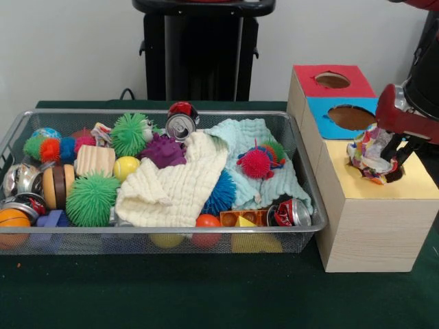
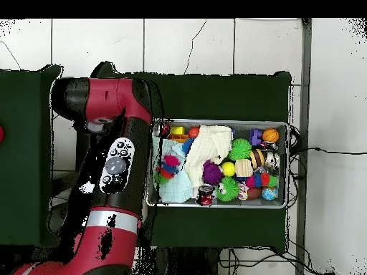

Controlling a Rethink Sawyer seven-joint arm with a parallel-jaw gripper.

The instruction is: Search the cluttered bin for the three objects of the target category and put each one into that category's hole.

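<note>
My gripper [image 1: 385,159] hangs at the right over the yellow top [image 1: 415,185] of the pale wooden box. It is shut on a crumpled white wad [image 1: 367,154] with coloured spots, held just at the yellow top. The wad and the fingers hide part of the hole. The wire mesh bin [image 1: 171,232] sits to the left, full of clutter; it also shows in the overhead view [image 2: 287,165]. A small bit of white spotted wrapper [image 1: 101,133] may peek out at the bin's back left. In the overhead view my arm [image 2: 115,165] covers the boxes and the gripper.
The blue-topped box [image 1: 322,113] and the red-topped box [image 1: 305,77] stand behind the yellow one. The bin holds a cream cloth [image 1: 171,185], a pale blue cloth [image 1: 240,140], green pom-pom balls [image 1: 91,199], crushed cans [image 1: 180,126] and balls. The robot pedestal [image 1: 202,48] stands behind.
</note>
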